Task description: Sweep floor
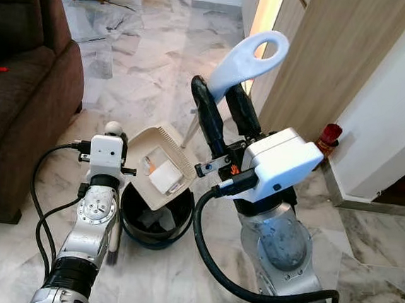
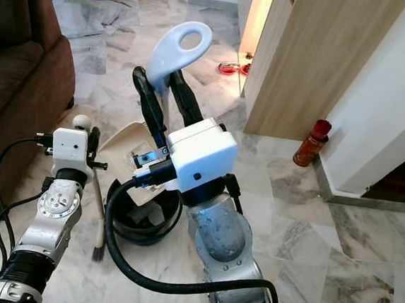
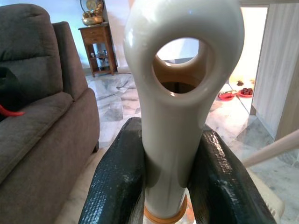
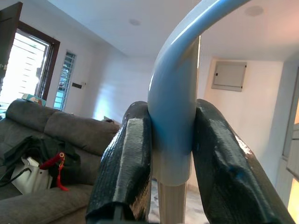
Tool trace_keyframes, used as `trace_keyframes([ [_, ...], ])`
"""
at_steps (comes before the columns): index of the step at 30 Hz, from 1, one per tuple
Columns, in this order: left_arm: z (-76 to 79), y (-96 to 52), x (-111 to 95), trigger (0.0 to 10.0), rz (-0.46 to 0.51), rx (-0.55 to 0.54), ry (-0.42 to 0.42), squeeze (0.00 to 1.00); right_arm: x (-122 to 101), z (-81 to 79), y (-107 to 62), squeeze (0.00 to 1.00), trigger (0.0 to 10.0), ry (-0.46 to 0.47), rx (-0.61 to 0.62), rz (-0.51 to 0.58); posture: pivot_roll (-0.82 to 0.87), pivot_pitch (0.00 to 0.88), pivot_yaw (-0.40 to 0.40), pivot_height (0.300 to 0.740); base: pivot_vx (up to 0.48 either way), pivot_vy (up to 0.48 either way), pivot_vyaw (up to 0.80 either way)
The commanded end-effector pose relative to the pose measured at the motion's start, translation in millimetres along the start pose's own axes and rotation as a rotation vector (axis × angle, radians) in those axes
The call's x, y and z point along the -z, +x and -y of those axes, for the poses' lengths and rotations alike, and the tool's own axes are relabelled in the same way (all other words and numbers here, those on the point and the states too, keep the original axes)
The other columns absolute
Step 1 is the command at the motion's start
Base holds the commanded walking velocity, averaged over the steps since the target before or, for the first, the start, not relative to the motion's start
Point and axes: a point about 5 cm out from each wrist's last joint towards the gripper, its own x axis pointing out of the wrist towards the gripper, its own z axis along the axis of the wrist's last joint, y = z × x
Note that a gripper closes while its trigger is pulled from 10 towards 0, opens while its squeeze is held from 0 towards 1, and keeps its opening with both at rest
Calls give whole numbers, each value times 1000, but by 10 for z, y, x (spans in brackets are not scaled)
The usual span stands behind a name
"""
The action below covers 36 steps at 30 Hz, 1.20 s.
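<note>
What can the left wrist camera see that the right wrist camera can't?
Left wrist view: the left pincer squeezing a cream handle, a wooden side table, red bowls on the floor. Right wrist view: the right pincer squeezing a blue handle, a bright window, the ceiling. Both: a sofa.

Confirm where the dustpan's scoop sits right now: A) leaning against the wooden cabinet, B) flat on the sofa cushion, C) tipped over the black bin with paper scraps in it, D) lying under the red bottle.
C: the beige dustpan is tilted over the black bin, white scraps resting in its scoop, while the right tool grips its blue handle.
</note>
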Motion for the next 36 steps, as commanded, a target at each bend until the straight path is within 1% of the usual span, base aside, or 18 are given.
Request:
trace_keyframes([
  [1,21,15,-138,10000,81,15,-5,0,-234,8,19,0,10000,-31,14,127,88,104,-77,740,0,0,0],
  [5,21,15,-140,10000,82,14,-6,0,-242,15,16,0,10000,-51,18,131,88,105,-78,740,0,0,0],
  [6,23,15,-142,10000,82,15,-6,0,-257,8,15,0,10000,-95,-4,143,88,104,-78,740,0,0,0],
  [7,24,14,-141,10000,82,15,-6,0,-253,-10,10,0,10000,-107,-18,143,88,104,-78,740,0,0,0],
  [11,28,13,-141,10000,82,16,-7,0,-233,-25,-3,0,10000,-95,-17,132,88,104,-78,740,0,0,0],
  [20,33,7,-137,10000,80,16,-6,0,-214,-27,-7,0,10000,-112,-16,123,88,106,-80,740,0,0,0],
  [25,33,6,-133,10000,80,15,-6,0,-214,-38,-2,0,10000,-139,-19,128,89,105,-82,740,0,0,0],
  [28,33,5,-130,10000,78,16,-6,0,-174,-47,-16,0,10000,-169,-28,118,90,105,-82,740,0,0,0],
  [36,27,2,-124,10000,75,17,-3,0,-152,-35,-18,0,10000,-227,-29,117,91,106,-85,740,0,0,0],
])
